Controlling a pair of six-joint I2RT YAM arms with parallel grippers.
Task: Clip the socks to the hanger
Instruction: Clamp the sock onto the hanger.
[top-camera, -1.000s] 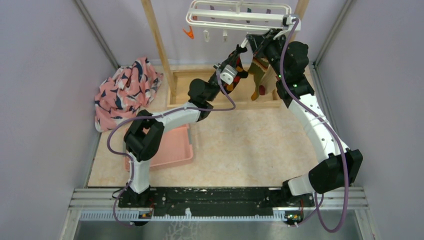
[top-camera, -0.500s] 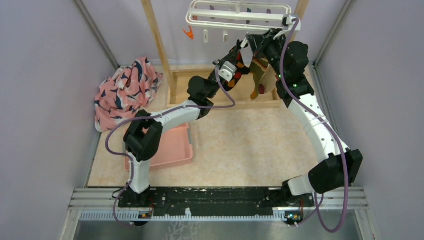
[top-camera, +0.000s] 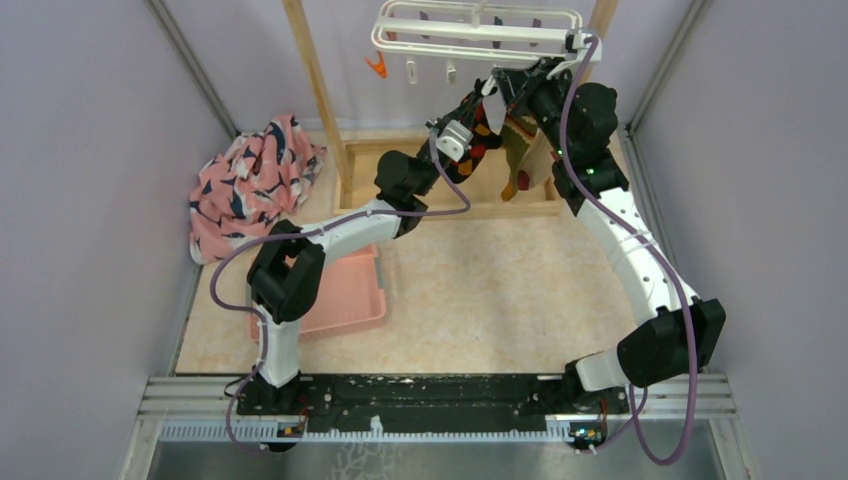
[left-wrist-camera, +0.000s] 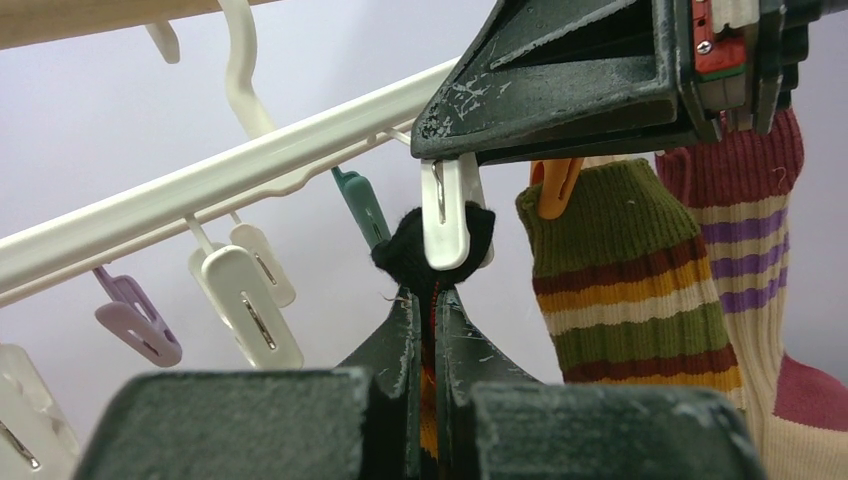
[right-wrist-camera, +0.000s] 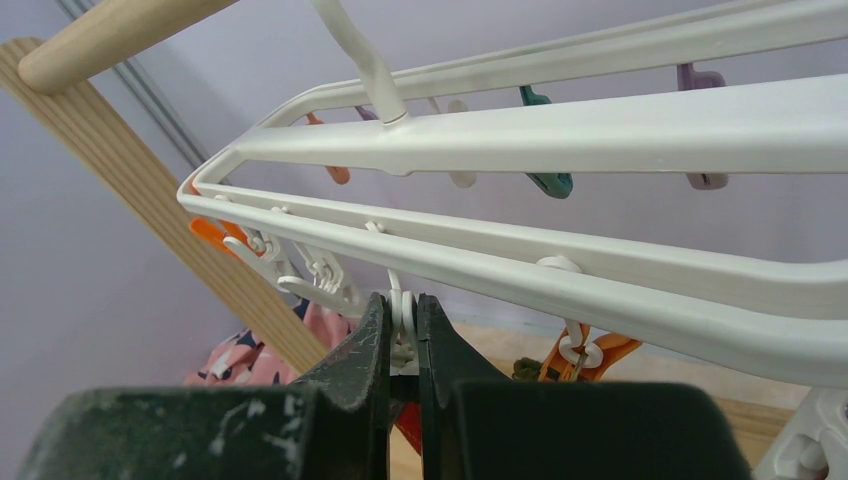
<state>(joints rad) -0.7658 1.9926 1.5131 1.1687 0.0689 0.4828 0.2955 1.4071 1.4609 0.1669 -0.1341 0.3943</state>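
Note:
The white hanger (top-camera: 470, 30) hangs from the wooden rack, its frame (right-wrist-camera: 560, 135) filling the right wrist view. My left gripper (left-wrist-camera: 430, 300) is shut on the black-red-yellow argyle sock (left-wrist-camera: 415, 255) and holds its black cuff up against a white clip (left-wrist-camera: 447, 215). That clip's lower end overlaps the cuff. My right gripper (right-wrist-camera: 402, 305) is shut on the same clip's upper handles, just under the frame. To the right hang an olive-green striped sock (left-wrist-camera: 620, 270), held by an orange clip (left-wrist-camera: 553, 185), and a beige striped sock (left-wrist-camera: 760, 230). Seen from above, the left gripper (top-camera: 478, 108) and the right gripper (top-camera: 505, 85) meet below the hanger.
A pink patterned cloth (top-camera: 250, 180) lies heaped at the left wall. A pink tray (top-camera: 345, 295) sits by the left arm. The rack's wooden post (top-camera: 315, 90) and base frame (top-camera: 440, 205) stand at the back. More clips (left-wrist-camera: 245, 300) dangle left of the sock.
My left gripper has lifted the argyle sock slightly up toward the hanger. The right arm has stayed where it was on the clip.

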